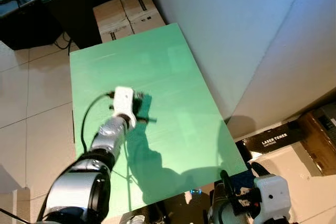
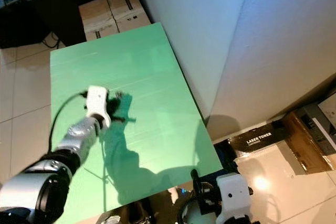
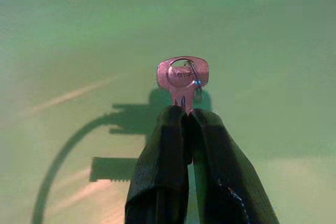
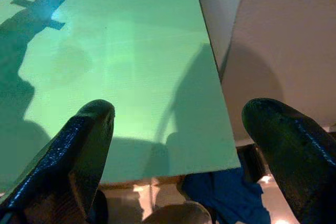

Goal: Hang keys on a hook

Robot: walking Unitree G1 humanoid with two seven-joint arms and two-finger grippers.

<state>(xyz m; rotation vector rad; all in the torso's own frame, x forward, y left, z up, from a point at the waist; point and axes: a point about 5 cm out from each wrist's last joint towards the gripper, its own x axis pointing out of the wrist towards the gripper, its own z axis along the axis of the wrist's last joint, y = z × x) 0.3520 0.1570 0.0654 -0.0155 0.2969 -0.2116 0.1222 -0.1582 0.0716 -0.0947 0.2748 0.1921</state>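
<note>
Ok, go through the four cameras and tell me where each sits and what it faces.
Left eye view: on the head, looking down at the green table; the left arm reaches over it, the left gripper near its middle.
Right eye view: the head's other eye, same scene; the right gripper hangs low past the table's near edge.
Left wrist view: looks along its fingers, shut on a key above the table.
Right wrist view: looks between its open fingers at the table's near corner and the wall.
Shared: the green table, in all four.

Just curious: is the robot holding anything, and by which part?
Yes. The left hand pinches a silver key by its blade; the key's head sticks out. The right hand is open.
</note>
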